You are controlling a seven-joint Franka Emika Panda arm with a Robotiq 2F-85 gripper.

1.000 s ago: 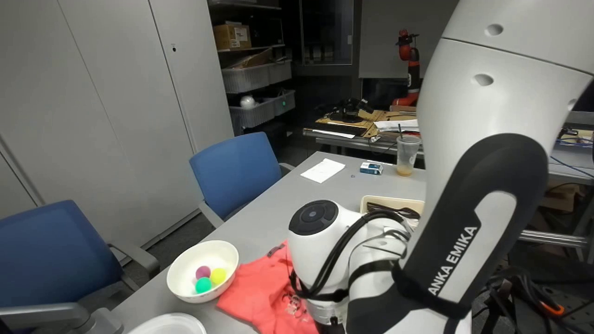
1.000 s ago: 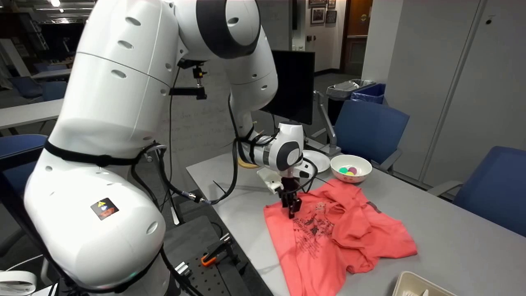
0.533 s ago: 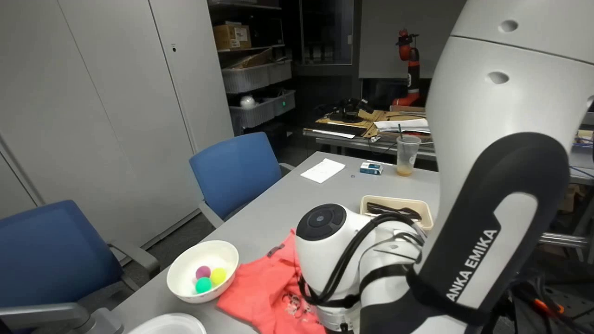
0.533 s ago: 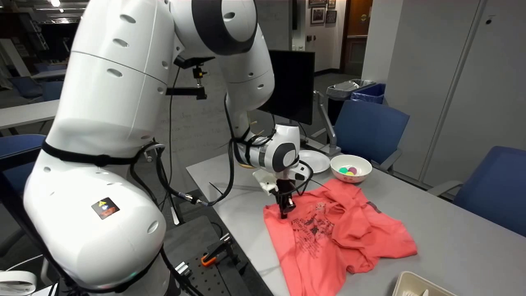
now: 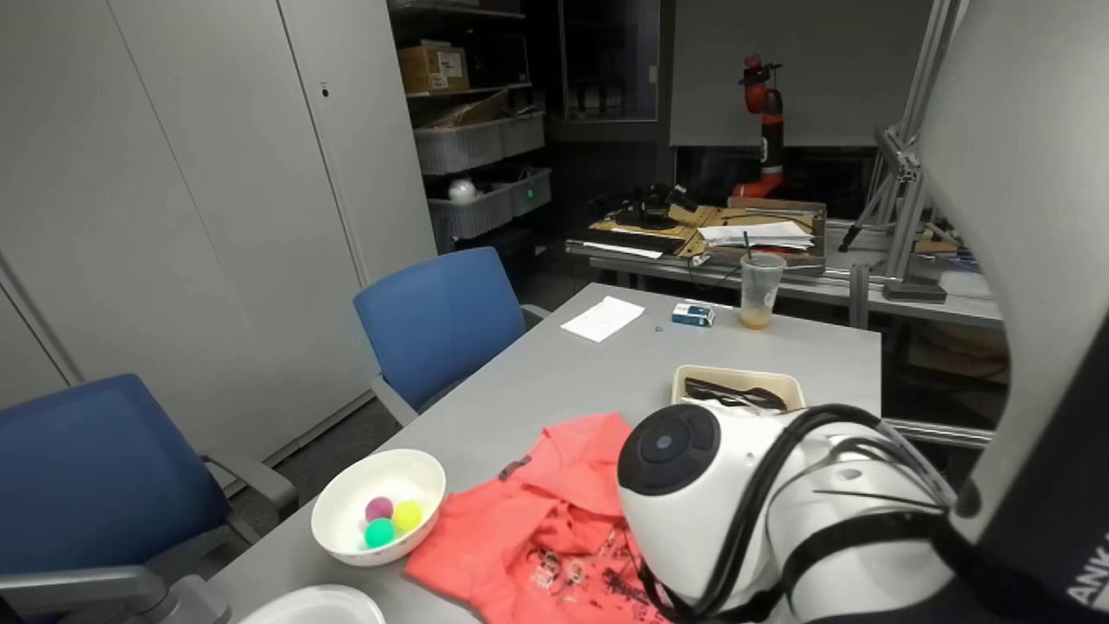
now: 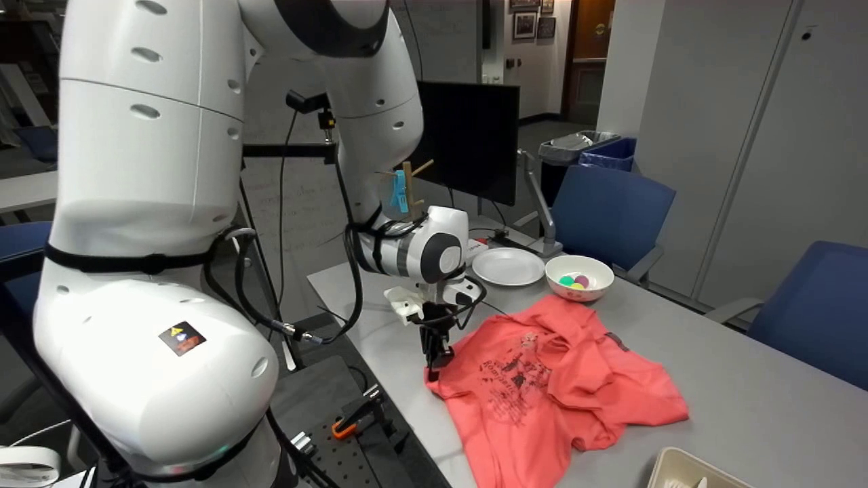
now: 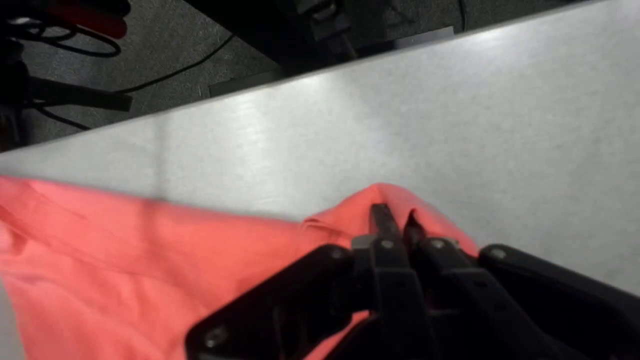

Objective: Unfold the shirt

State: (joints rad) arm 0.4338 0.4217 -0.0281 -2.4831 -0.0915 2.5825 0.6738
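Where shirt [image 6: 542, 386] ends, bowl [image 5: 342, 511], 3 balls [image 5: 379, 533] inside

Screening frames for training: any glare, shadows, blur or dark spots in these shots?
Wrist view: pale glare on the smooth grey tabletop; a soft shadow stripe runs across it onto the coral-red fabric shirt, whose folds look slightly blurred; the black gripper loses detail low in frame. In an exterior view, darkness surrounds the translucent plastic bins.

Rounded white arm [image 6: 146, 169], black straps [image 6: 129, 263], black cables [image 5: 755, 494], square sticker [image 6: 182, 338], black hand [image 7: 398, 222], silvery screws [image 7: 498, 253]
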